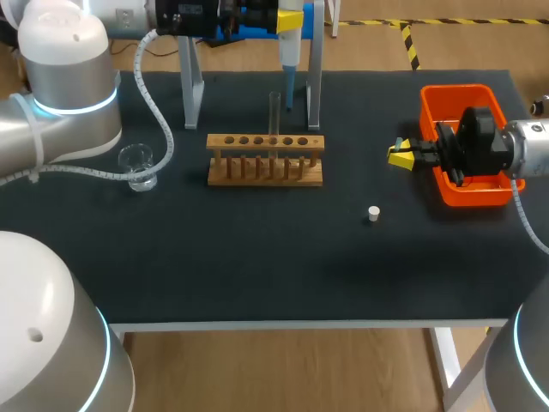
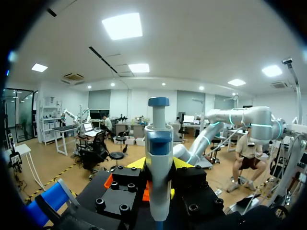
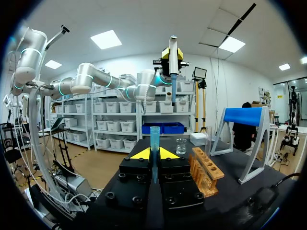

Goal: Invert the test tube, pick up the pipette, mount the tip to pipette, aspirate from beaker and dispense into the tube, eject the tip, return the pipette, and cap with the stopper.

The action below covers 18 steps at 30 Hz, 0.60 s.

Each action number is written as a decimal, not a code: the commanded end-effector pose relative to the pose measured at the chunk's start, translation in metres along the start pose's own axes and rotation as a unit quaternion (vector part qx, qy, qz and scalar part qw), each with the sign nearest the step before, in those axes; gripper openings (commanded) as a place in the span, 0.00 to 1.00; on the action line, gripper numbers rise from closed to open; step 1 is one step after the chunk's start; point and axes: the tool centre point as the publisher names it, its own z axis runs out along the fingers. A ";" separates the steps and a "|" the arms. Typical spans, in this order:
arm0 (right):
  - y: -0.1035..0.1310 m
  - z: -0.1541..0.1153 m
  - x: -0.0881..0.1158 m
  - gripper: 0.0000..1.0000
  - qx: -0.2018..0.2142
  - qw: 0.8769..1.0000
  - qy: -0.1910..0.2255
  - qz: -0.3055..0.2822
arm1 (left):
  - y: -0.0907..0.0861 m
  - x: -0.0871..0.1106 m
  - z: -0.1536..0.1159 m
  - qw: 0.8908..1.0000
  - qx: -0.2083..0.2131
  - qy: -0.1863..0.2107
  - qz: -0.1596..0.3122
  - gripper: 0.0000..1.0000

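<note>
Aloft, the left gripper (image 2: 159,165) clamped both fingers on the pipette (image 2: 158,153), the right gripper (image 3: 154,154) pinched a blue tip (image 3: 154,135) upright beside the orange bin (image 1: 455,90), the test tube (image 1: 274,116) stood in the wooden rack (image 1: 266,142), beaker (image 1: 137,166) off to the rack's left, white stopper (image 1: 373,213) lay nearer the front edge.

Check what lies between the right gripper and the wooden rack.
Nothing: the head view shows bare table between the right gripper and the wooden rack. The white stopper lies off that line, nearer the front edge.
</note>
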 end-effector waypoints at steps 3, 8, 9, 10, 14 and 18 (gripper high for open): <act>0.000 -0.001 0.000 0.00 0.000 1.000 0.001 0.000 | 0.001 0.003 -0.002 1.000 -0.007 0.002 -0.003 0.00; 0.000 -0.001 0.000 0.00 0.000 1.000 0.001 0.000 | -0.001 0.003 -0.002 1.000 -0.008 0.005 0.003 0.00; 0.000 -0.001 0.000 0.00 0.000 1.000 0.001 0.000 | -0.001 0.003 -0.001 1.000 -0.008 0.005 0.005 0.00; 0.000 -0.001 0.000 0.00 0.000 1.000 0.001 0.000 | -0.001 0.003 -0.001 1.000 -0.004 0.004 0.008 0.00; 0.000 -0.001 0.000 0.00 0.000 1.000 0.001 0.000 | -0.001 0.003 -0.001 1.000 -0.004 0.004 0.008 0.00; 0.000 -0.001 0.000 0.00 0.000 1.000 0.001 0.000 | -0.001 0.003 -0.001 1.000 -0.004 0.004 0.008 0.00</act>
